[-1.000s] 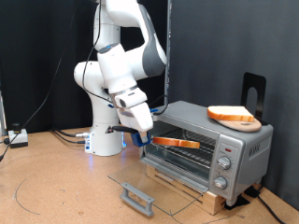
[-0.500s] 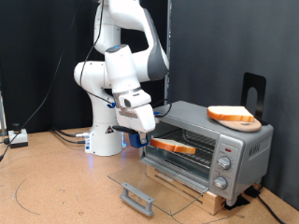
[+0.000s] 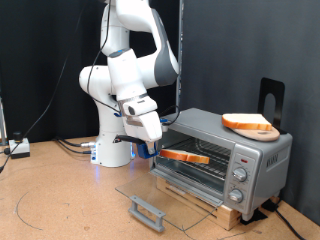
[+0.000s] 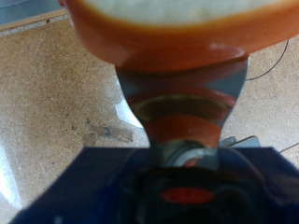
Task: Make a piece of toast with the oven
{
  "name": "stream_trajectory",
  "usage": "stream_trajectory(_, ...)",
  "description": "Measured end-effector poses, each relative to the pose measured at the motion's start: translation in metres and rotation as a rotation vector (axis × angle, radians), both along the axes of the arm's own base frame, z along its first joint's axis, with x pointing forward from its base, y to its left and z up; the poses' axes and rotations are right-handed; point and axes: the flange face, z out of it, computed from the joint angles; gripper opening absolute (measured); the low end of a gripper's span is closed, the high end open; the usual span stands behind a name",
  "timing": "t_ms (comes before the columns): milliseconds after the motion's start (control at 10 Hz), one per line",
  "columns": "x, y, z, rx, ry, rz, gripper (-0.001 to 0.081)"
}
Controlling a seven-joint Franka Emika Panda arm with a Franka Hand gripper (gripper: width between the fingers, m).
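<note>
1. The gripper (image 3: 157, 149) sits just off the oven's open mouth, on the exterior view's left of it, and holds a spatula with a flat orange-brown slice of bread on its blade. In the wrist view that piece (image 4: 182, 42) fills the frame beyond the gripper, with a pale face and an orange rim; the fingers themselves are blurred there.

2. The piece on the spatula lies roughly level, its far part reaching into the oven (image 3: 222, 155) cavity above the wire rack (image 3: 195, 170). I cannot tell whether it touches the rack.

3. To do this well, the piece wants keeping flat and square to the opening, so that no edge catches the cavity's frame or the rack wires.

4. The glass door (image 3: 165, 196) lies folded down in front, with its grey bar handle (image 3: 146, 211) nearest the camera. The arm should stay above the door and not lean on it.

5. The piece of toast (image 3: 250, 124), cream-faced with a golden-brown crust, rests on top of the oven towards the exterior view's right, well apart from the gripper.

6. The knobs (image 3: 239, 176) on the right panel stand clear of the arm.
</note>
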Motion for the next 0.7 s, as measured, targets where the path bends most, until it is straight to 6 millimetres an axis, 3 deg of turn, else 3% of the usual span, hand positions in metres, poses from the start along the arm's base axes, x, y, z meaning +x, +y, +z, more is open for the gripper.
stream_trajectory(400, 0.009, 0.019, 0.009, 0.041, 0.014, 0.044, 0.0396)
stream_trajectory(700, 0.006, 0.032, 0.017, -0.035, 0.015, 0.062, 0.0396)
